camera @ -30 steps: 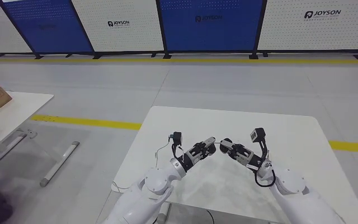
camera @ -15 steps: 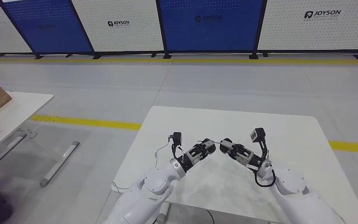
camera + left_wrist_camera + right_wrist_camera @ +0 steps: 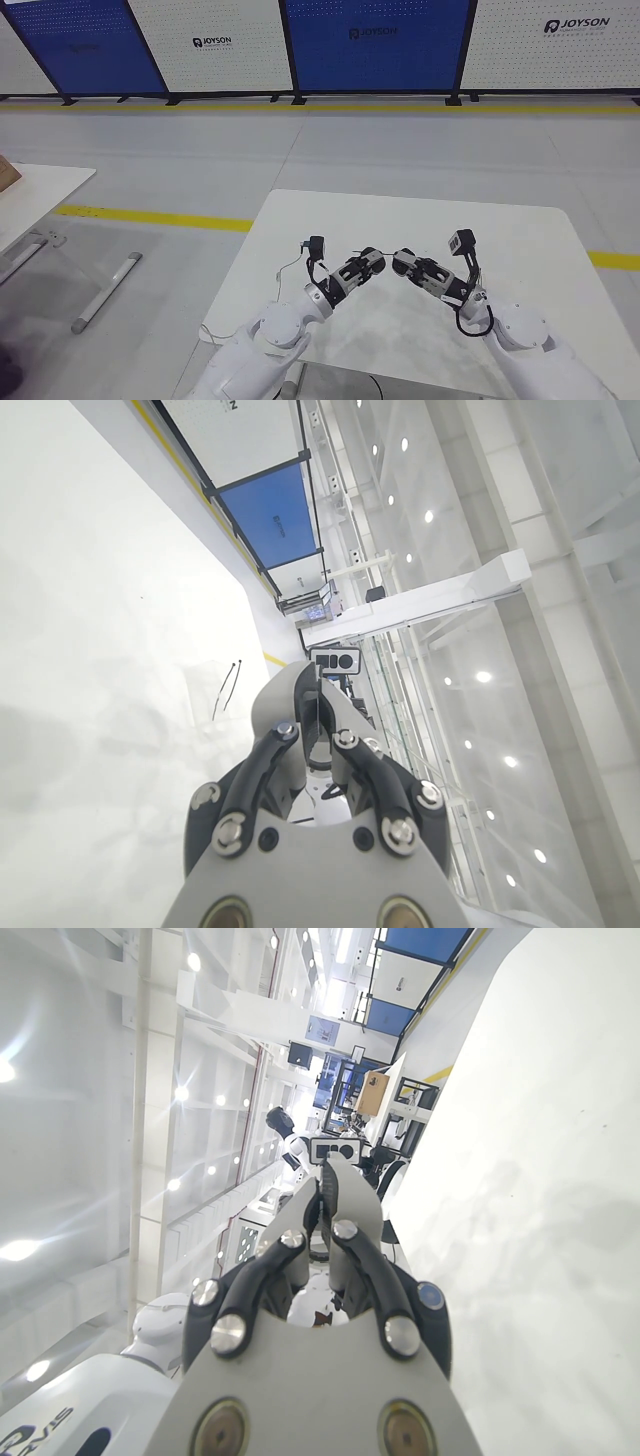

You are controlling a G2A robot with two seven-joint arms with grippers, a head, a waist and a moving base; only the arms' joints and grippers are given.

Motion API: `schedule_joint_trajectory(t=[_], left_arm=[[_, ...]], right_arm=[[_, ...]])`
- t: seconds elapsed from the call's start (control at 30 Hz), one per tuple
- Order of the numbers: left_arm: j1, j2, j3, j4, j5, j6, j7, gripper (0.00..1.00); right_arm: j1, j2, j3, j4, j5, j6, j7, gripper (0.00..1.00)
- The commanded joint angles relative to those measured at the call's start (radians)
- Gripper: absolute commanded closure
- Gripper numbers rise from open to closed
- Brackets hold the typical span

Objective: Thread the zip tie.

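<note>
Left gripper [image 3: 377,259] pinched on the tie [image 3: 317,706]; right gripper [image 3: 398,261] at its three o'clock, jaws together, tips nearly meeting. Threading looks unfinished, I'd say.

The table [image 3: 400,215] is white and flat-topped with rounded corners, standing on a grey floor [image 3: 200,160]. Its top shows as a broad pale surface in the left wrist view [image 3: 100,600] and the right wrist view [image 3: 525,1178], with faint creases and a few tiny dark specks [image 3: 580,1111]. Two thin dark zip ties [image 3: 223,691] lie flat on it, side by side and nearly parallel, heads at the same end, near the table's edge.
</note>
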Motion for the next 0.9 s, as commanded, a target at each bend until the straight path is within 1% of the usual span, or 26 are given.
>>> schedule_joint_trajectory(t=[0.0,0.17,0.27,0.33,0.73,0.77,0.8,0.87], left_arm=[[0.002,0.000,-0.003,0.002,-0.005,-0.005,0.003,1.00],[0.010,0.001,-0.013,0.006,0.008,-0.017,0.013,1.00],[0.022,0.001,-0.022,0.006,0.042,-0.058,0.062,1.00],[0.026,-0.001,-0.020,0.005,0.011,-0.068,0.060,1.00],[0.025,-0.001,-0.021,0.005,0.015,-0.069,0.064,1.00],[0.026,0.000,-0.026,0.008,0.033,-0.077,0.084,1.00],[0.030,0.000,-0.030,0.008,0.031,-0.083,0.087,1.00],[0.040,0.002,-0.053,-0.003,0.010,-0.100,0.092,1.00]], right_arm=[[-0.011,0.003,0.018,-0.006,0.006,0.001,0.010,0.00],[-0.040,0.011,0.066,-0.010,0.025,0.002,0.032,0.00],[-0.060,0.016,0.097,-0.013,0.028,0.005,0.041,0.00],[-0.071,0.019,0.113,-0.018,0.033,0.007,0.045,0.00],[-0.071,0.019,0.113,-0.018,0.033,0.007,0.045,0.00],[-0.071,0.019,0.113,-0.018,0.033,0.007,0.045,0.00],[-0.071,0.019,0.113,-0.018,0.033,0.007,0.045,0.00],[-0.071,0.019,0.113,-0.018,0.033,0.007,0.045,0.00]])
